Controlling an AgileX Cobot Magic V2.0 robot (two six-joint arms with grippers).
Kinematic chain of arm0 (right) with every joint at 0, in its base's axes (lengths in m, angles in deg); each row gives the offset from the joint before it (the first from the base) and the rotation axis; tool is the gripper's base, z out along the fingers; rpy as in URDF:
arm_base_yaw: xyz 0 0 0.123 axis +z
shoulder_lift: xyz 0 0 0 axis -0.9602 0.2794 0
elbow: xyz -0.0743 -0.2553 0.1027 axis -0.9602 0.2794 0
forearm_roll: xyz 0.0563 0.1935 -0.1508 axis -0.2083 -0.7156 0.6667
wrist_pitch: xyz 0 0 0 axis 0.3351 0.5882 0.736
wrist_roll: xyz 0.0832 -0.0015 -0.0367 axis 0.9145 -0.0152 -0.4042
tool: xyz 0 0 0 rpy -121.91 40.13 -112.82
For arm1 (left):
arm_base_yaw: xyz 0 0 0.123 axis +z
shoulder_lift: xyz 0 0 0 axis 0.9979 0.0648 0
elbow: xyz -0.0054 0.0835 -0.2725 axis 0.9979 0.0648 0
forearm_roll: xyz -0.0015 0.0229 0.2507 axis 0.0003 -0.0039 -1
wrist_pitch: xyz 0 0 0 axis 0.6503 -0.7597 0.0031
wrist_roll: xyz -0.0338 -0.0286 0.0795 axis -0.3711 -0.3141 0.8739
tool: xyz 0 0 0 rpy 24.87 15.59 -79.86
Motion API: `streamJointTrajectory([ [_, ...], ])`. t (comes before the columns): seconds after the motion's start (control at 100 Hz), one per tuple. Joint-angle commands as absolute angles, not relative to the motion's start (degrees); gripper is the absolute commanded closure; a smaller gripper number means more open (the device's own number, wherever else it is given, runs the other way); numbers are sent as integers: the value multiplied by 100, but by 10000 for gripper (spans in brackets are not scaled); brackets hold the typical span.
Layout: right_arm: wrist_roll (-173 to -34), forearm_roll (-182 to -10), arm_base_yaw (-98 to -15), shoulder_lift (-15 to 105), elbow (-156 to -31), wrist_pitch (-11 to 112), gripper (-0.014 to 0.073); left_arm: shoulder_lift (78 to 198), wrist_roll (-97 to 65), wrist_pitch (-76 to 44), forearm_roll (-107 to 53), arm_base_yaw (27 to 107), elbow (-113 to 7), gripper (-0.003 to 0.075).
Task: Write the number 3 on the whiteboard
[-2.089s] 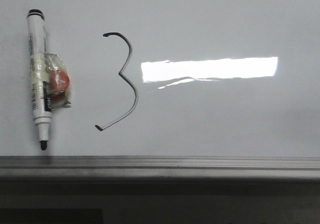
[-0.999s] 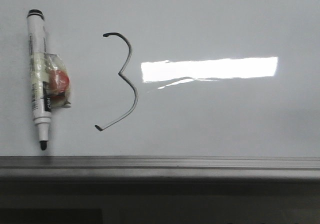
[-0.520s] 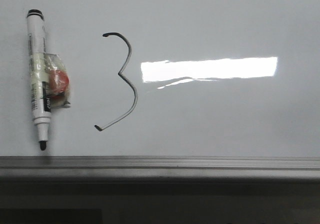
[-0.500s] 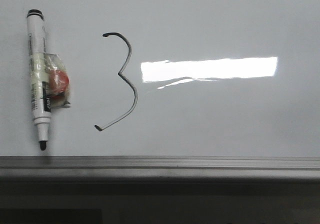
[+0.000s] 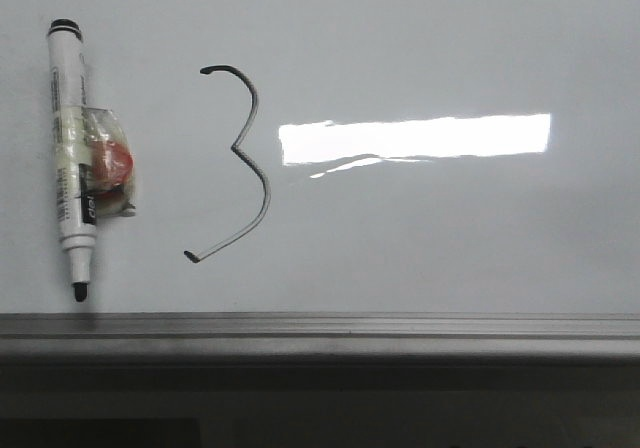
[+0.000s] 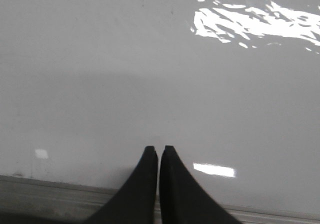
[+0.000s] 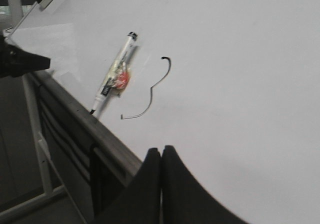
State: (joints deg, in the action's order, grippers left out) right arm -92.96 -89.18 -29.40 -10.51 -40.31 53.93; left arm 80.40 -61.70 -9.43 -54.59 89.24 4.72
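1. Number 3 (image 5: 238, 163) sits drawn on your whiteboard (image 5: 420, 248), left of the bright glare.
2. Marker (image 5: 72, 158) lies flat just left of it, uncapped tip toward the rail (image 5: 320, 326).
3. Your left end effector (image 6: 158, 151) and right end effector (image 7: 161, 151) are both pinched closed, holding nothing.

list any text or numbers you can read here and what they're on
"3", hand-drawn in a thin dark line on the whiteboard.
Print on the marker barrel, on its white part and its black label band: too small and blurred to read.
The taped red-and-clear lump on the marker shows no readable text.
Nothing else carries writing.
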Motion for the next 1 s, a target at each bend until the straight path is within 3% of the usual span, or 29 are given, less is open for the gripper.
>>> streamJointTrajectory([
  [0.0, -8517, -8278, -3317, -987, -4187, 6019, 648, 7892, -6216, -1181, -5410, 8940, 673, 741],
  [0.51, -7970, -8026, -6659, -987, -3382, 6772, 648, 7892, -6216, -1181, -5410, 8940, 673, 741],
  [0.62, -7970, -8026, -6932, -1028, -3150, 6788, 648, 7892, -6216, -1181, -5410, 8940, 673, 741],
  [0.989, -7970, -7911, -7261, -1476, -3150, 4780, 648, 7892, -6216, -1181, -5410, 8940, 673, 741],
])
